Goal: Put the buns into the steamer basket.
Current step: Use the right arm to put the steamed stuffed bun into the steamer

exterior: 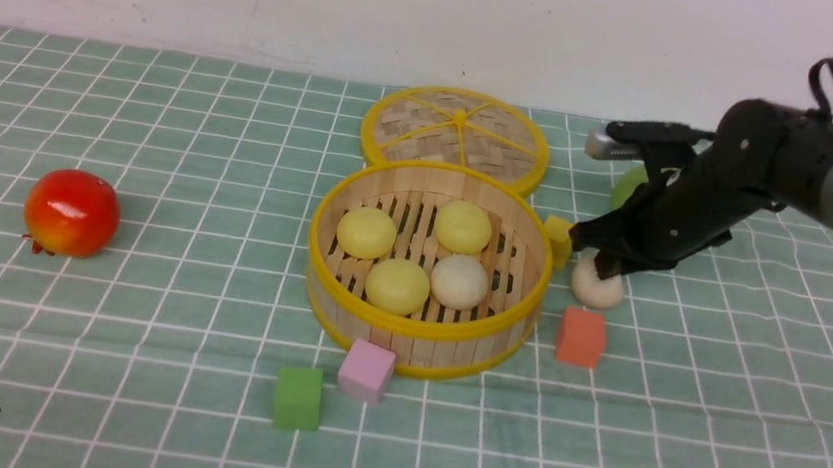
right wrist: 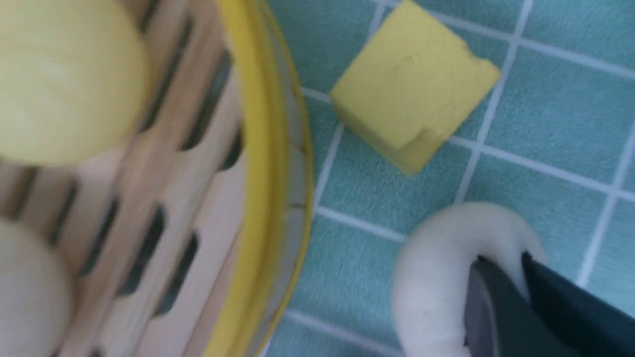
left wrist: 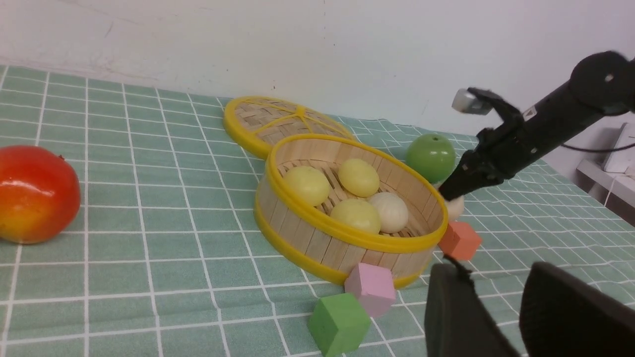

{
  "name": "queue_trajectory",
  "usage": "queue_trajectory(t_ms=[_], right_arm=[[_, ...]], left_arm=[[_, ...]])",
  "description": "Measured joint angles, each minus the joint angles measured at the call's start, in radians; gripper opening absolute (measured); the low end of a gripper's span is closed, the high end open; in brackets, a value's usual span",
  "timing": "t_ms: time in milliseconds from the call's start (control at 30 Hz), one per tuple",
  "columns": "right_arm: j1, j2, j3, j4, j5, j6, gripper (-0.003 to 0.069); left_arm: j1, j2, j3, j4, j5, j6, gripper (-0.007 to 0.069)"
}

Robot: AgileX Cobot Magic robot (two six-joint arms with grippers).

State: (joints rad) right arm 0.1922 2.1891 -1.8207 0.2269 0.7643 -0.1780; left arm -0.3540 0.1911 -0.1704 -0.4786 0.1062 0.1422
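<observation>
risk check: right pincer point(exterior: 603, 266) is clamped on the loose off-white bun point(exterior: 597, 287). that bun sits on the tabletop point(exterior: 688, 407) just outside the steamer basket point(exterior: 414, 334), on its right side, between the yellow cube point(exterior: 557, 240) and the orange cube point(exterior: 581, 337). the other four buns point(exterior: 397, 286) are in the basket, so this reads as the last one.

grip looks shallow. right wrist view shows the fingertips point(right wrist: 491, 307) close together and dug into the top of the bun, with its surface bulging round them. that's a pinch on a fold, not a hold across the body.

likely failures:
- bun looks soft and smooth, so on the lift it may slip out and roll off across the cloth.
- basket wall is upright and right next to it. carry too low and the bun clips the yellow rim and gets knocked loose.
- yellow cube is just beside the pincer, so a sideways swing could shove it into the basket wall.
- basket floor is crowded. a release from height could bounce the bun off a neighbour and over the rim.
- green apple point(left wrist: 430, 157) sits behind the arm, low concern.

left pincer point(left wrist: 496, 277) is apart with nothing in it, well away at the near-left corner.
</observation>
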Motion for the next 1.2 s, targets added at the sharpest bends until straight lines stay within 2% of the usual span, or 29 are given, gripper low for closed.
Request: queue_trajectory(t_ms=[133,200,300,500,700,933,1200], right_arm=[[0.000,-0.074,0.000,0.019,0.012,-0.008,0.0015],[0.001,-0.117,0.000,0.071,0.013,-0.026,0.0015],[0.030,-0.182,0.000,0.237,0.007,-0.128,0.0015],[0.153,-0.136,0.000,0.421,-0.096,-0.289,0.0019],[0.218,-0.039,0.000,0.439,-0.299,-0.358,0.0021],[0.238,0.036,0.000,0.475,-0.507,-0.392,0.0033],[0.256,0.090,0.000,0.497,-0.552,-0.398,0.0068]], left_arm=[[0.000,0.000,0.000,0.000,0.000,0.000,0.0208],[0.000,0.000,0.000,0.000,0.000,0.000,0.0211],[0.000,0.000,0.000,0.000,0.000,0.000,0.0215],[0.000,0.000,0.000,0.000,0.000,0.000,0.0217],[0.000,0.000,0.000,0.000,0.000,0.000,0.0223],[0.000,0.000,0.000,0.000,0.000,0.000,0.0232],[0.000,0.000,0.000,0.000,0.000,0.000,0.0237]])
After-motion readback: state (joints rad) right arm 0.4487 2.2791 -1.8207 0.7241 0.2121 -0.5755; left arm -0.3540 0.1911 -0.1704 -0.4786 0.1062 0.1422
